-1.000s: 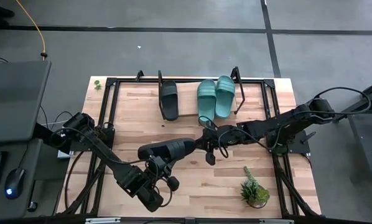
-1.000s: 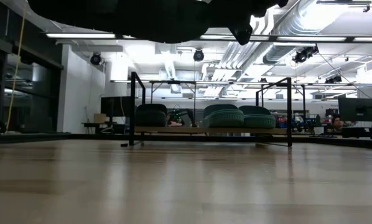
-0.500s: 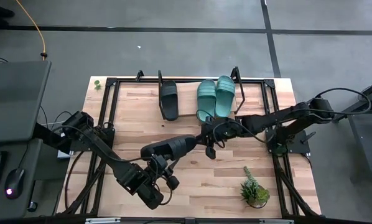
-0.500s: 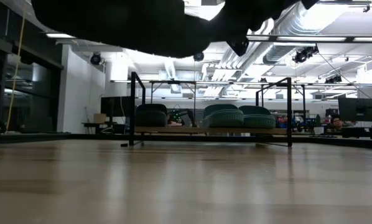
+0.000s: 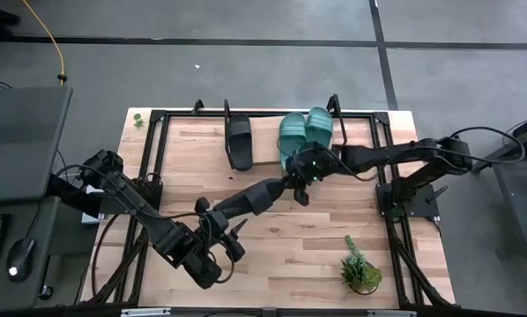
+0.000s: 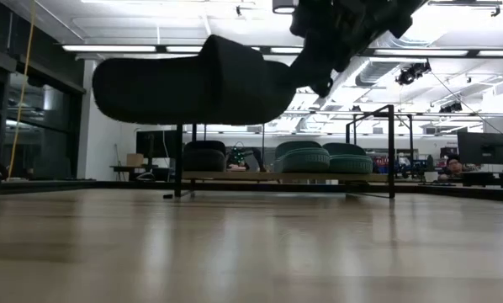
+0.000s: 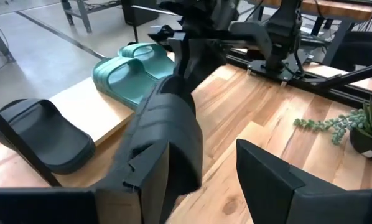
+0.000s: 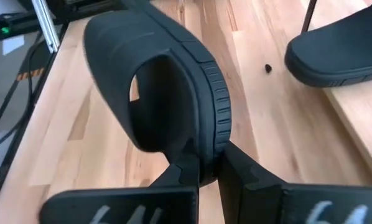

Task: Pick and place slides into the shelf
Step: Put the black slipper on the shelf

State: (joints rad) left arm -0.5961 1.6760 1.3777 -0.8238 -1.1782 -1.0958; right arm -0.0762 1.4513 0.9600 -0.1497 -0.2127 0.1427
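Observation:
A black slide point(image 5: 250, 201) hangs in the air over the middle of the table, with my right gripper point(image 5: 295, 183) shut on its right end. My left gripper point(image 5: 228, 231) stands open at the slide's left end point(image 7: 164, 134); I cannot tell whether one finger still touches it. On the shelf point(image 5: 193, 145) at the far edge lie another black slide point(image 5: 239, 141) and two teal slides point(image 5: 294, 141), side by side on their soles. My right gripper pinches the rim of the sole at the slide's near end point(image 8: 206, 155) between its two fingers. The fingers come from the table's right, slanting down, roughly along the slide. The slide point(image 6: 201, 84) hangs about level, clear of the table, its strap point(image 8: 155, 68) arching up.
A small potted plant point(image 5: 360, 269) stands near the right front corner. The shelf's black frame posts point(image 6: 181, 143) rise at the far edge. Bare shelf board lies right of the black slide.
My left gripper has opened, let go of the slide's left end and drawn back a little toward the far left. My right gripper has swung toward the far edge and the shelf with the slide, which now lies slanted, its right end farther back.

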